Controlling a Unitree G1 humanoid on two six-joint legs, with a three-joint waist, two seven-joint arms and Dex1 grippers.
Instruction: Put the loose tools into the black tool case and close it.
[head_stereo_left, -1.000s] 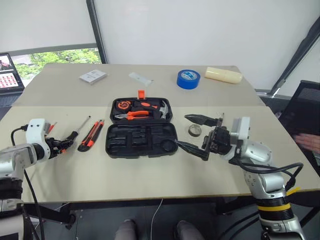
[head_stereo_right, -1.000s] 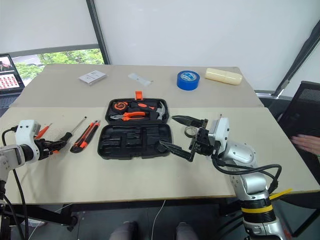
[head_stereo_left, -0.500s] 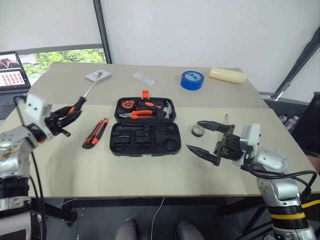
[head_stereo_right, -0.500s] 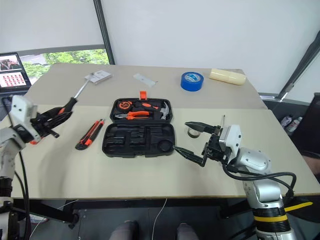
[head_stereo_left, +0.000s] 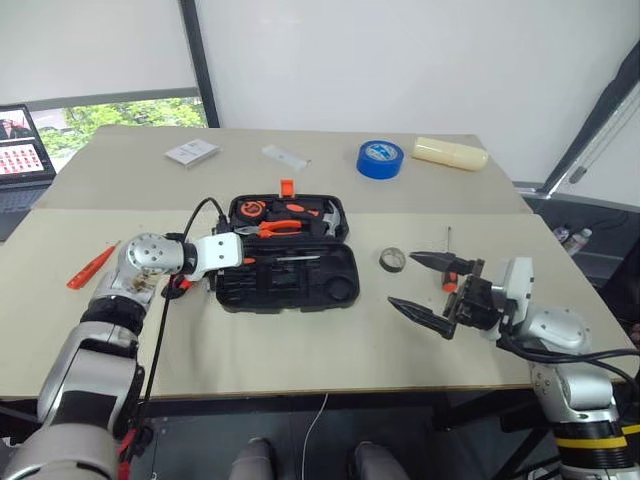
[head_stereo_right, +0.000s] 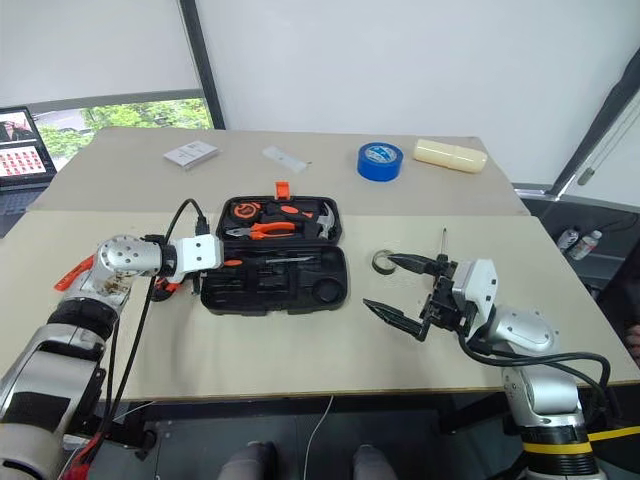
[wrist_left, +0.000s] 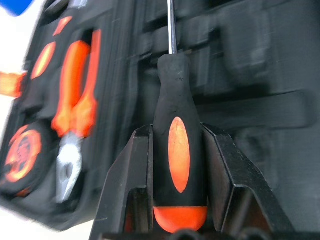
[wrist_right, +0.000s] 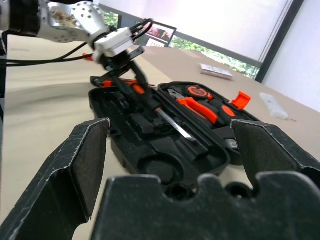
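Left gripper (wrist_left: 175, 165) clamps black-and-orange-handled screwdriver (wrist_left: 172, 145), its shaft over the open black moulded-plastic tool case (head_stereo_left: 300, 285) on the table; wrist views show that grip. Right gripper (head_stereo_left: 428, 285) wide open, empty, near small dark tape roll (head_stereo_left: 391, 260).

Blue tape roll (head_stereo_left: 377, 158) beside cream cylinder (head_stereo_left: 447, 152) — white card (head_stereo_left: 189, 152), small white strip (head_stereo_left: 284, 156), laptop (head_stereo_left: 24, 145) at table's (head_stereo_left: 300, 330) edge

this looks like an office or lab room set up for tests: two plain beige tables (head_stereo_left: 300, 340) pushed together, bare white walls behind them, a window with greenery beyond the tables' far left corner, a laptop screen (head_stereo_left: 15, 140) just beside that corner, and a black office chair near the right edge.
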